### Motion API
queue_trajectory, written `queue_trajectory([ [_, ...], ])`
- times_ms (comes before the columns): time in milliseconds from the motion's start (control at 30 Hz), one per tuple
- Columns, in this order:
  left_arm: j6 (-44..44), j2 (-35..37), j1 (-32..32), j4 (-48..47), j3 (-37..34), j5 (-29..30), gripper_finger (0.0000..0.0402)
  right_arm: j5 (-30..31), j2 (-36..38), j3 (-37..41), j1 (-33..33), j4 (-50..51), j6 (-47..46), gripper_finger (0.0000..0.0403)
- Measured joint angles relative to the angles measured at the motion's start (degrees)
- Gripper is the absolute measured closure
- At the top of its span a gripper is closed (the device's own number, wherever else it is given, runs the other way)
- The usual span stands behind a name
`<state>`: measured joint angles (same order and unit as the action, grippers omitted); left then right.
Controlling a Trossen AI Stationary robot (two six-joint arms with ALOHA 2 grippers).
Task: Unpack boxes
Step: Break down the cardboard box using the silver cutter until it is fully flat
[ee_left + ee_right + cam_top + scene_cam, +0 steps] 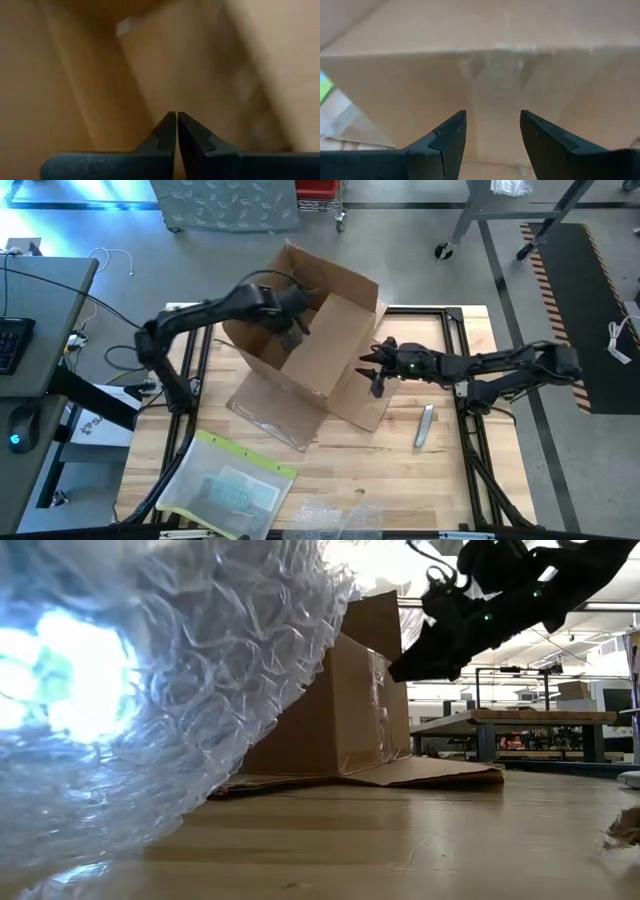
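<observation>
1. The big brown box [320, 345] sits near the middle of the wooden table [380, 470], a little toward the far side.
2. The box stands upright, and its bottom flaps rest flat on the table on the near side.
3. The left gripper [296, 330] reaches down into the open box from the left.
4. In the left wrist view, its two dark fingers [167, 132] are pressed tight together, with nothing between them. Only brown cardboard shows around them.
5. The right gripper [374, 372] is at the right side of the box, just beside the box wall.
6. In the right wrist view, its fingers [450, 135] stand apart, with a gap between them. The cardboard wall with a strip of clear tape fills the view just past them. It cannot be told if the fingers touch the box.
7. In the low view, the right gripper [430, 655] hangs in the air close to the top edge of the box [340, 710].
8. A clear flat sleeve with a yellow edge [232, 485] lies on the near left part of the table, apart from the box.
9. Crinkly clear plastic film [150, 690] sits at the near edge of the table and fills the left of the low view.
10. A small silver thing [425, 426] lies on the table to the right of the box, below the right arm.
</observation>
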<state>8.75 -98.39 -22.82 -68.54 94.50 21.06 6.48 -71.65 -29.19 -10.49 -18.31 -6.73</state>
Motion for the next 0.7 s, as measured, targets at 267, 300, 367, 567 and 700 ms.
queue_trajectory([
  [267, -6.4, -7.9, 0.5, 1.7, -0.1, -10.6, 0.0402, 2.0, -4.1, 0.0, 0.0, -0.3, -0.6, 0.0231],
  [300, -6.4, -7.7, 0.7, 3.5, -0.1, -13.0, 0.0402, 2.0, -4.6, 0.0, 0.0, -0.3, -0.7, 0.0231],
  [367, -6.0, -6.1, 1.3, 7.2, -0.1, -17.5, 0.0402, 2.1, -5.6, 0.0, 0.0, -0.2, -0.8, 0.0231],
  [567, -5.8, -0.7, 3.0, 20.4, 0.4, -32.3, 0.0401, 3.4, -7.2, 0.0, 0.0, 0.2, -1.5, 0.0231],
  [700, -5.9, -0.8, 4.7, 28.4, 0.2, -41.9, 0.0402, 4.6, -6.7, -0.1, 0.1, -1.7, -2.1, 0.0231],
])
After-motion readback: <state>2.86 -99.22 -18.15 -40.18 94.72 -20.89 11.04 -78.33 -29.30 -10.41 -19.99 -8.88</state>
